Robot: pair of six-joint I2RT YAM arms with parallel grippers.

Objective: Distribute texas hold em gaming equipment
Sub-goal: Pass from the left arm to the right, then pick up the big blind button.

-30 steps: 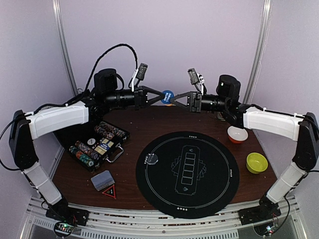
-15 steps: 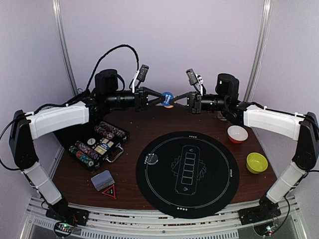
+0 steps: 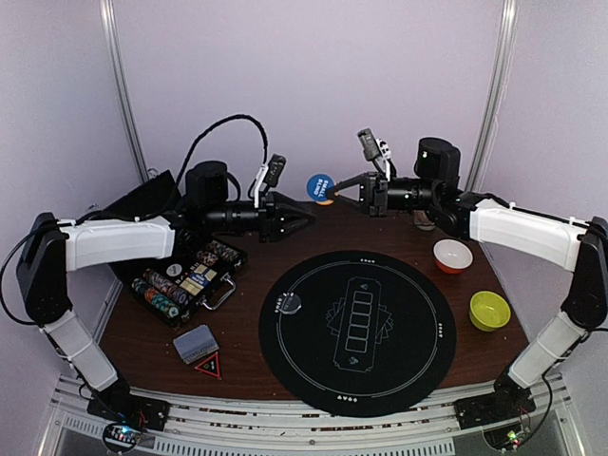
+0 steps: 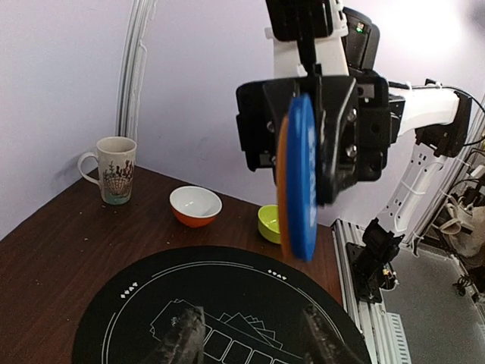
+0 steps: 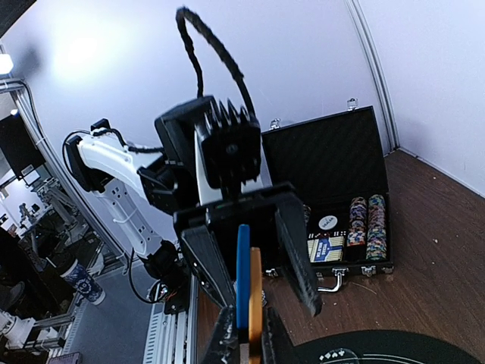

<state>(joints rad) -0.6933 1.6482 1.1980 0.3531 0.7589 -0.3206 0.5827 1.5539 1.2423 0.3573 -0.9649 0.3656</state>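
My right gripper [image 3: 329,192] is shut on a blue round button [image 3: 319,184] with an orange button [image 3: 326,199] stacked against it, held upright in the air above the table's back edge. In the right wrist view the blue button [image 5: 242,269] and the orange button [image 5: 255,299] stand on edge between my fingertips [image 5: 225,339]. My left gripper [image 3: 302,221] is open and empty, a little left of and below the buttons. In its own view the buttons [image 4: 301,178] hang ahead of its spread fingers [image 4: 182,341]. A clear button [image 3: 290,304] lies on the black mat [image 3: 418,351].
An open chip case [image 3: 220,291] with rows of chips [image 3: 163,289] stands at the left. A card deck [image 3: 196,343] and a red triangle [image 3: 209,366] lie near the front left. An orange bowl [image 3: 452,255] and a green bowl [image 3: 489,310] sit at the right. A patterned mug [image 4: 115,170] stands at the back right.
My left gripper has let go of the buttons, opened and moved down. My right gripper still holds both buttons in about the same place.
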